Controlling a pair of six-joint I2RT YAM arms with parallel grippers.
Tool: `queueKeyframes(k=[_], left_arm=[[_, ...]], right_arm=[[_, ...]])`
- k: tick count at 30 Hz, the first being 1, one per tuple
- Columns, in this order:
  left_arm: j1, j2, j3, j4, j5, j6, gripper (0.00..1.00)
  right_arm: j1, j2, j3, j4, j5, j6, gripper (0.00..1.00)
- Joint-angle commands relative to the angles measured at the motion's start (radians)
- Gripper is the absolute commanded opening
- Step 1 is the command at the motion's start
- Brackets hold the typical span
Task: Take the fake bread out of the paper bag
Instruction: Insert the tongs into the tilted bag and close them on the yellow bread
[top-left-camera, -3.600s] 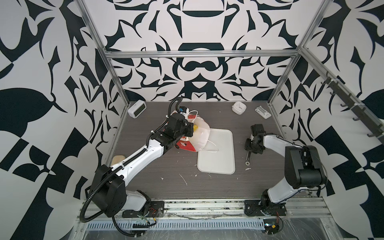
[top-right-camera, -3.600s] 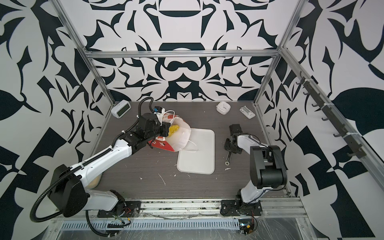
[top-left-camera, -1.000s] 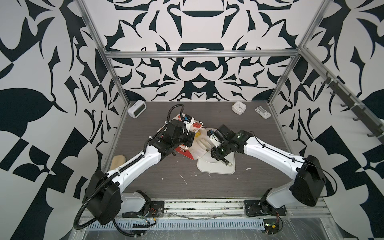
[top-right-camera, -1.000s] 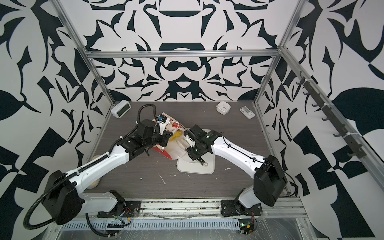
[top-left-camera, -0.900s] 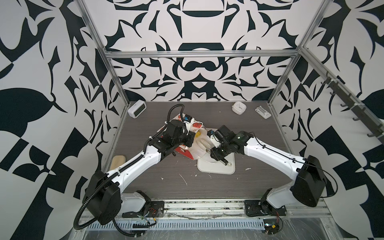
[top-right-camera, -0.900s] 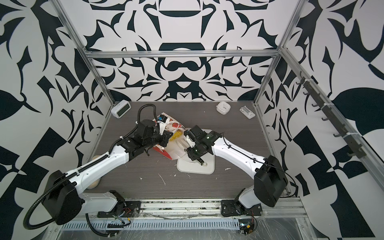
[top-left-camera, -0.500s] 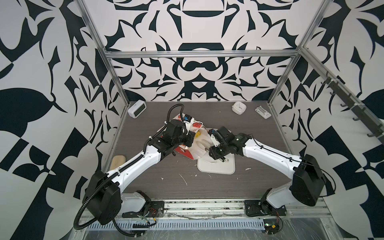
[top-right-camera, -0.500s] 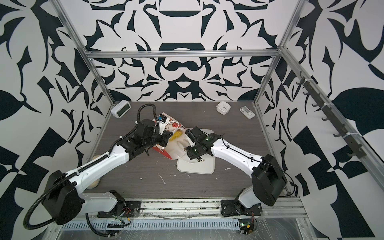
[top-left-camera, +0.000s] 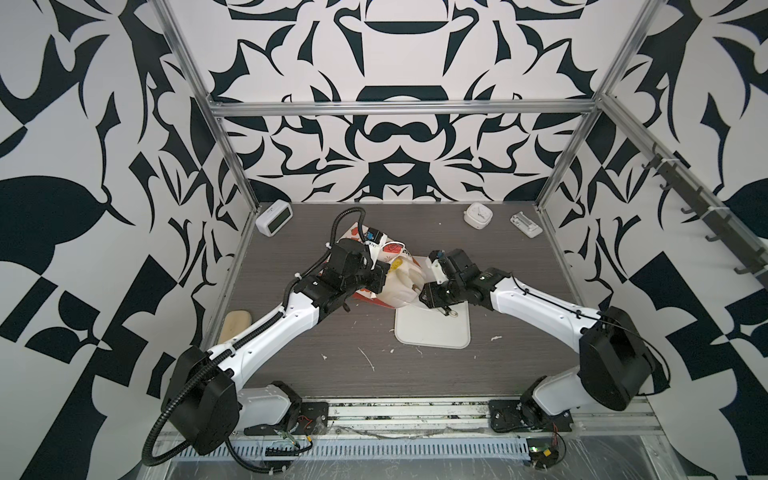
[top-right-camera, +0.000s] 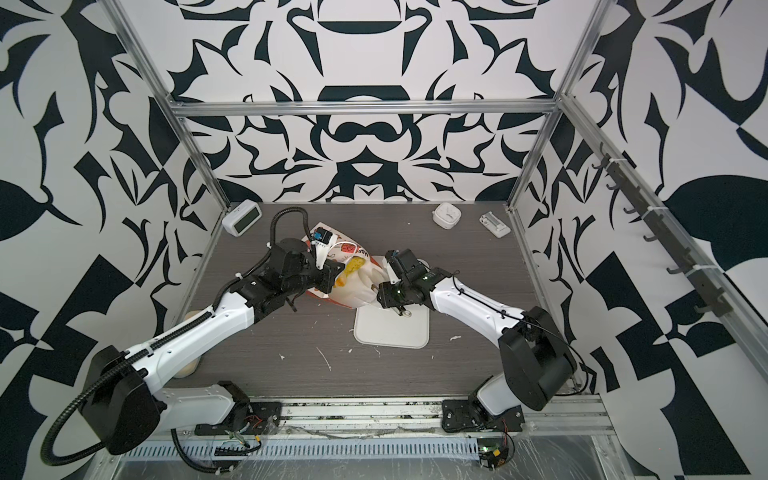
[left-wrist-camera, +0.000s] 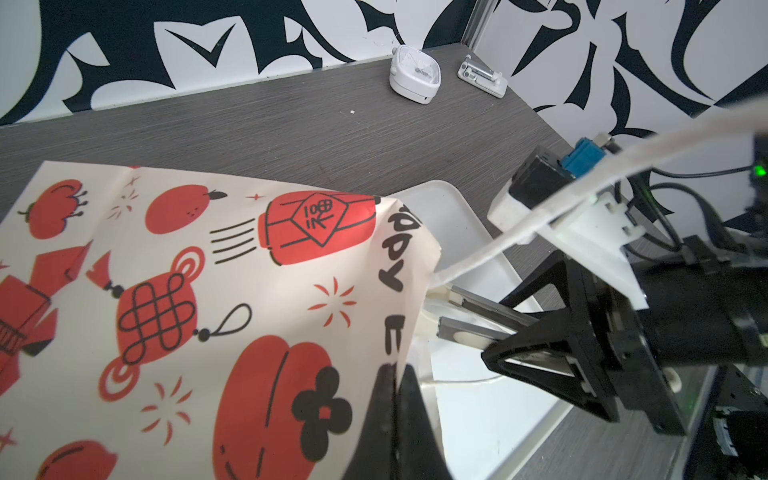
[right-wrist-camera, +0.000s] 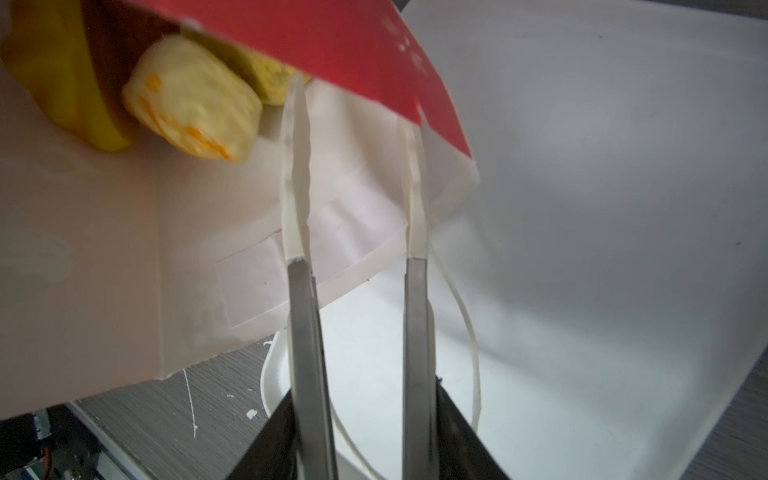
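My left pincer (left-wrist-camera: 392, 374) clamps the bag (left-wrist-camera: 208, 291) edge. My right pincer (right-wrist-camera: 353, 108), apart, is at its mouth above the tray (right-wrist-camera: 582, 208). Bread (right-wrist-camera: 195, 108) shows upper left in the right wrist view; the bag hides it in the left wrist view.

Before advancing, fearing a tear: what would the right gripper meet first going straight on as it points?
Probably the paper bag, its red flap right at the right gripper; fake bread lies deeper inside, depth unclear.

Both top views look steeply down from the front over the whole table (top-left-camera: 519, 257); both wrist views face the paper bag (left-wrist-camera: 208, 291) from very near.
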Motion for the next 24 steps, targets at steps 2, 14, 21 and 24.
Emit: queueKeyframes(k=[2,14,21,24], left_arm=[[-0.003,-0.011,0.003,0.023,0.032,0.002,0.02],[-0.003,0.027,0.006,0.032,0.030,-0.007,0.02],[-0.003,0.022,0.006,0.034,0.040,-0.009,0.02],[-0.004,0.021,0.004,0.036,0.040,-0.011,0.02]], right_arm=[[-0.009,-0.020,0.008,0.094,-0.040,0.023,0.49],[-0.010,-0.024,-0.030,0.160,-0.033,0.083,0.51],[-0.013,0.017,-0.019,0.203,-0.056,0.096,0.51],[-0.014,0.034,-0.008,0.217,-0.070,0.096,0.51]])
